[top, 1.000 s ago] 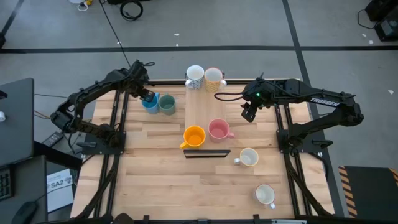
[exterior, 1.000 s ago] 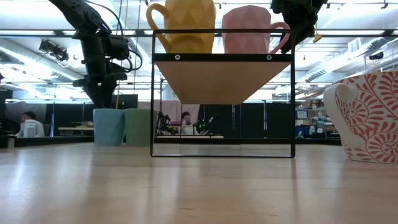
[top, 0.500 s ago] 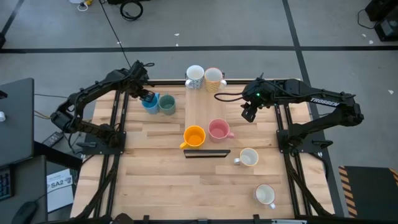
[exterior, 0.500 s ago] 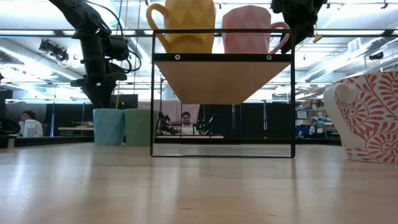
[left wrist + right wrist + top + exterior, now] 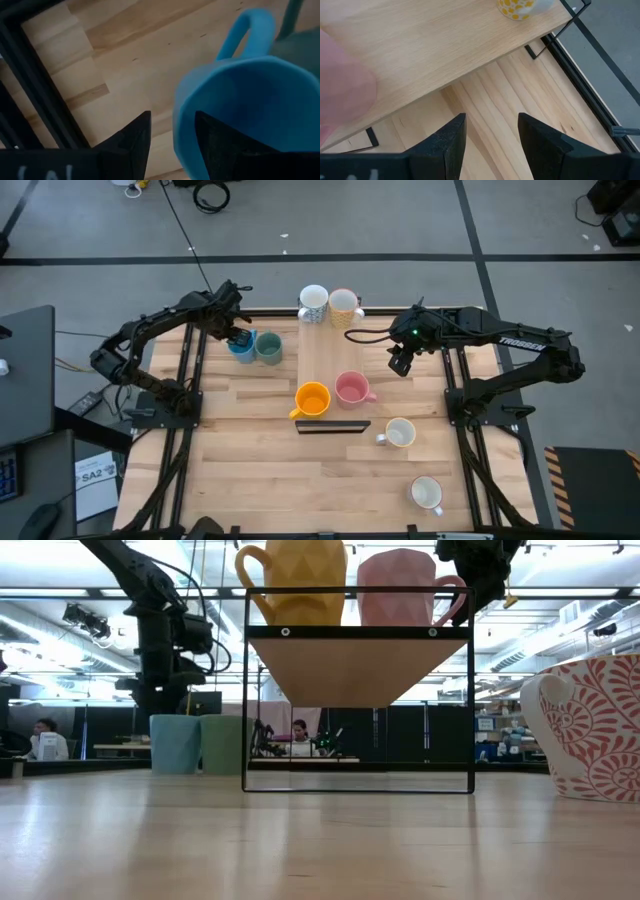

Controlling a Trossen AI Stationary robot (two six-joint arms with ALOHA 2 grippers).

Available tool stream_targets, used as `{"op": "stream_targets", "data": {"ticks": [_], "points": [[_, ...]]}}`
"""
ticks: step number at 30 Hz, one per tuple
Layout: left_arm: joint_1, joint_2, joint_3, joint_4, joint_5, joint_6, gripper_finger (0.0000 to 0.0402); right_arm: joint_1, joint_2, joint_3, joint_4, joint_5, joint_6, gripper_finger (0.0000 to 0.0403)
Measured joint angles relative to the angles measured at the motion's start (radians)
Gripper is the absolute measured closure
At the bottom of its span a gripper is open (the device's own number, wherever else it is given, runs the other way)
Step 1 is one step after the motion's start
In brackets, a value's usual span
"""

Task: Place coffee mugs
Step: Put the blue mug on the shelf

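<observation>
Left tool (image 5: 170, 135) open astride blue mug (image 5: 250, 110) rim; right tool (image 5: 490, 132) open, empty.

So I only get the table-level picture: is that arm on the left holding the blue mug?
Observer: No. The left gripper is open, its fingers straddling the blue mug's wall, one outside it and one over the inside.
Visitor: And the other arm?
Observer: The right gripper is open and empty, over the bare table beside the raised shelf.
Visitor: Any mugs I can't see?
Observer: Two at the shelf's far end: a white mug and a cream mug.
</observation>
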Motion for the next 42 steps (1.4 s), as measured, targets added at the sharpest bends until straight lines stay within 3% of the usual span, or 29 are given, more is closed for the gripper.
{"op": "stream_targets", "data": {"ticks": [5, 16, 26, 33, 39, 42], "points": [[0.000, 0.012, 0.000, 0.000, 0.000, 0.004, 0.0264, 0.000, 0.000, 0.000, 0.000, 0.000, 0.000, 0.0218], [0.000, 0.011, 0.002, -0.018, 0.011, 0.004, 0.0377, 0.000, 0.000, 0.000, 0.000, 0.000, 0.000, 0.0218], [0.000, 0.004, 0.003, -0.133, 0.009, 0.004, 0.0378, 0.000, 0.000, 0.000, 0.000, 0.000, 0.000, 0.0218], [-0.017, -0.081, -0.002, -0.241, -0.020, 0.012, 0.0378, 0.000, 0.000, 0.000, 0.000, 0.000, 0.000, 0.0218], [-0.089, -0.178, -0.002, -0.340, -0.008, 0.028, 0.0378, 0.000, 0.000, 0.000, 0.000, 0.000, 0.000, 0.0218], [-0.152, -0.219, -0.002, -0.365, 0.006, 0.107, 0.0378, 0.000, 0.000, 0.000, 0.000, 0.000, 0.000, 0.0217]]}}
